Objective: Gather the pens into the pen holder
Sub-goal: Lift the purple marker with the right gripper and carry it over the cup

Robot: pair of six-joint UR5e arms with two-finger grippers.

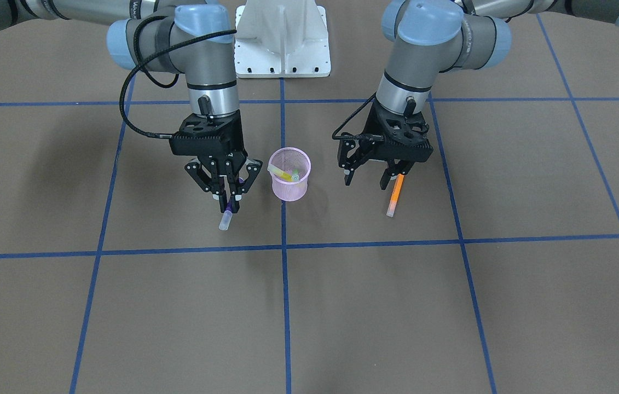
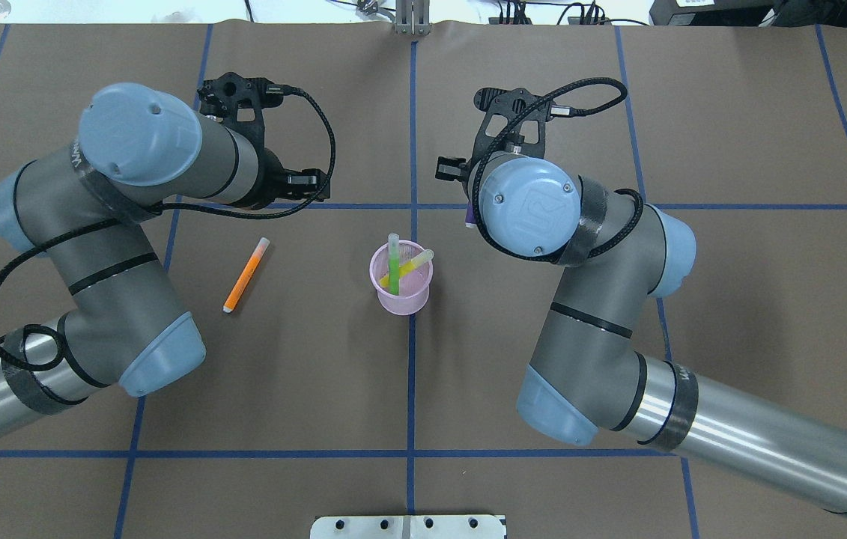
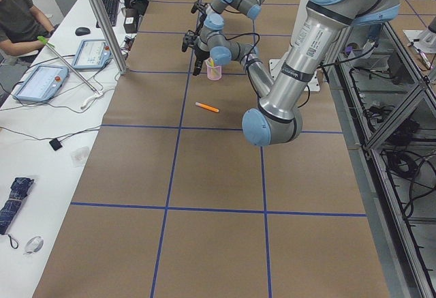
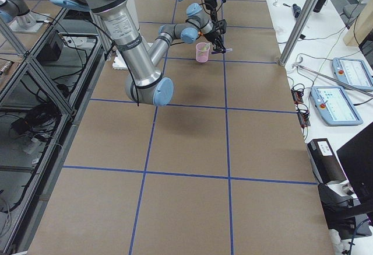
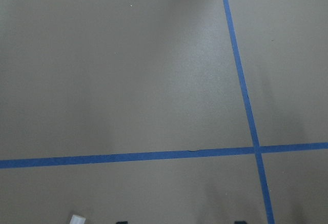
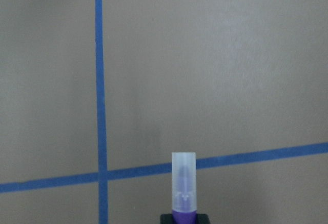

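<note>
The pink mesh pen holder (image 1: 289, 176) (image 2: 401, 283) stands upright at the table's middle with a green pen (image 2: 394, 258) and a yellow pen (image 2: 414, 263) leaning inside. My right gripper (image 1: 230, 198) hangs just beside the cup, shut on the purple pen (image 1: 226, 214) (image 6: 183, 189), whose pale cap points out past the fingertips. The orange pen (image 1: 395, 195) (image 2: 245, 275) lies flat on the table on the cup's other side. My left gripper (image 1: 366, 180) hovers open near that pen's pale end with nothing between its fingers.
The white robot base plate (image 1: 282, 41) sits at the robot's edge of the table. Blue tape lines (image 1: 285, 246) cross the brown surface. A side bench with tablets (image 3: 41, 83) and a seated person (image 3: 17, 11) lies beyond the far edge.
</note>
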